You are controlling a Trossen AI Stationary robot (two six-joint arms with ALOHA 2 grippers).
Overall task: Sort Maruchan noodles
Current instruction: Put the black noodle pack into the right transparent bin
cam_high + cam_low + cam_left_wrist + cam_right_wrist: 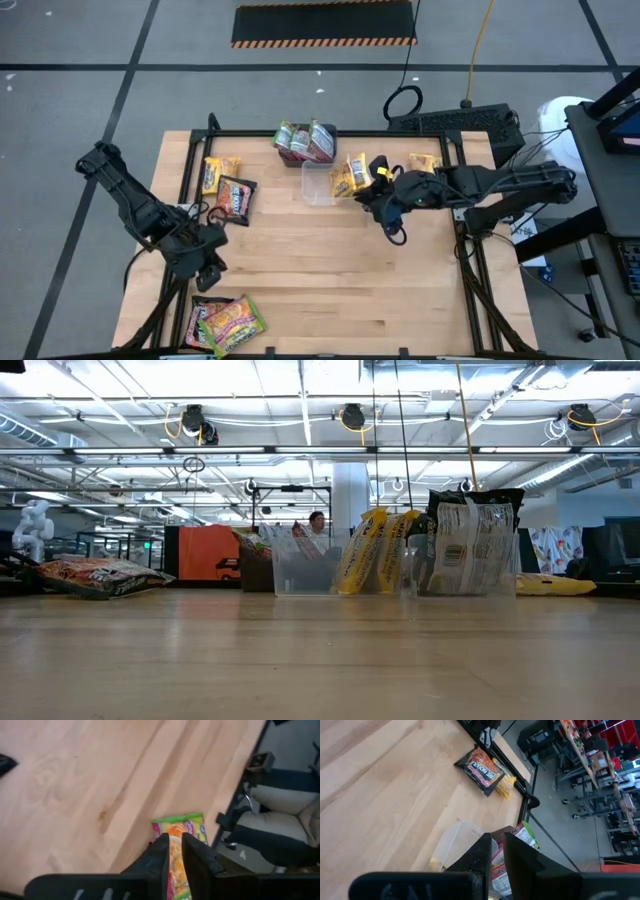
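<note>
Noodles [226,322] lie in piles around the clear tub [318,183] on the table [320,270]. Left gripper [208,262] and right gripper [385,211] hover nearly closed, holding nothing.

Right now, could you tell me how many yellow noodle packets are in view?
4: two yellow packets upright in the clear tub, one flat beside the right arm, one partly under the dark packet. More may be hidden.
</note>
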